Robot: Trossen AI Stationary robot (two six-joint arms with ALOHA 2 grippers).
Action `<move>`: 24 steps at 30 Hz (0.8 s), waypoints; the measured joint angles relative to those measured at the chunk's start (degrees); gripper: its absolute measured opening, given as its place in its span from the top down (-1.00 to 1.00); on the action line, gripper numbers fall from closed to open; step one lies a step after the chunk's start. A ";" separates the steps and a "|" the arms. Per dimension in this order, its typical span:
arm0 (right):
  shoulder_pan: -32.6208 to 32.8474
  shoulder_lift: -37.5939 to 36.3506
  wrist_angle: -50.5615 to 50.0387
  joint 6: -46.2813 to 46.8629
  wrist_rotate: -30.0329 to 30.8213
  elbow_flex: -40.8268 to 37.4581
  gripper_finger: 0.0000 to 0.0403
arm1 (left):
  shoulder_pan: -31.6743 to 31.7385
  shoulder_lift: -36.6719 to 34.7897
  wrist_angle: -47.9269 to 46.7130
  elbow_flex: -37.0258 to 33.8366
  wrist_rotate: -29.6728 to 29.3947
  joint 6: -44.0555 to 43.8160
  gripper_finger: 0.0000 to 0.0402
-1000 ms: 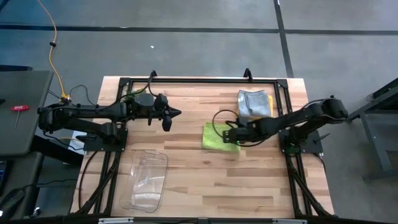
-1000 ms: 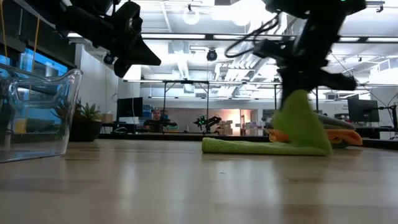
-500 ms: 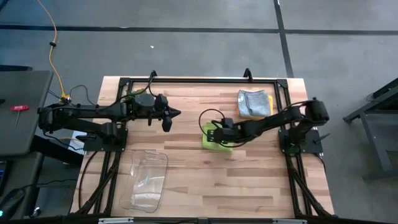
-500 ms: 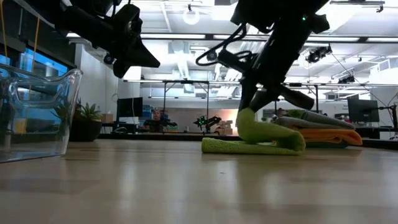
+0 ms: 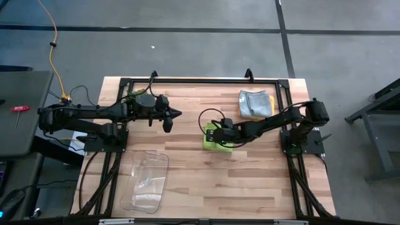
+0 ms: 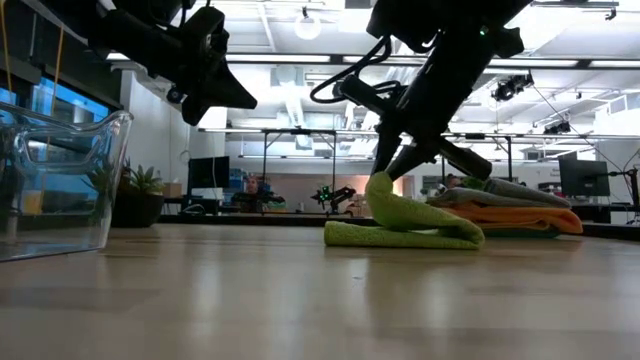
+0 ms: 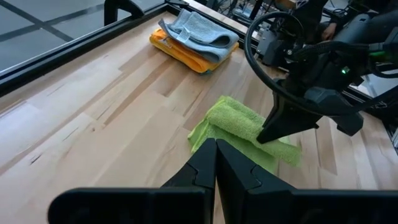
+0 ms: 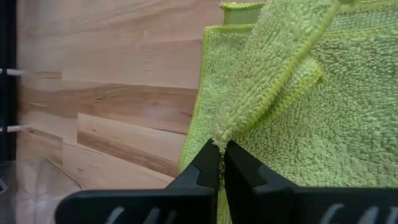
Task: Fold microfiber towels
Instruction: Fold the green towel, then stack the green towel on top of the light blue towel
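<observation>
Mid-table, right gripper [image 5: 212, 133] pinching lime green towel [image 6: 405, 227] edge (folded over), left gripper [image 5: 167, 120] closed, empty, well apart.

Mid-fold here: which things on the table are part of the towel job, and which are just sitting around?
Job:
lime green towel, edge pinched by the right gripper
towel stack: grey on top, orange beneath
left gripper, waiting above the table

Lying about:
clear plastic bin
potted plant, at the back left of the table

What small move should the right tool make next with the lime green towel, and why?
Probably lower and release. The right tool is shut on the lime green towel edge, already carried across over the towel's far side, with the fold lying doubled beneath it.
</observation>
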 joint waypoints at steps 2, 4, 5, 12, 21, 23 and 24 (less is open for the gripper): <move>0.00 0.00 0.00 0.00 0.06 0.00 1.00 | 0.00 0.00 0.01 0.00 -0.01 0.00 1.00; -0.26 0.00 0.00 0.00 0.20 0.00 0.97 | 0.00 0.00 0.01 0.00 0.01 0.00 1.00; -0.27 0.00 0.00 0.00 0.20 0.00 0.93 | 0.00 0.00 0.01 0.00 0.01 0.00 1.00; -0.39 0.00 -0.37 0.00 0.85 0.00 0.36 | 0.00 0.00 0.01 0.00 0.01 0.00 1.00; -2.47 -1.92 -5.43 -3.73 -0.10 -0.04 -0.19 | 0.00 0.00 0.01 0.00 0.01 0.00 1.00; -2.64 -3.65 -8.52 -4.77 0.13 -0.04 -0.20 | 0.00 0.00 -0.15 0.00 0.01 0.00 1.00; -2.64 -4.78 -11.39 -4.89 0.47 -0.04 -0.20 | 0.00 0.00 -0.19 0.00 0.01 0.01 1.00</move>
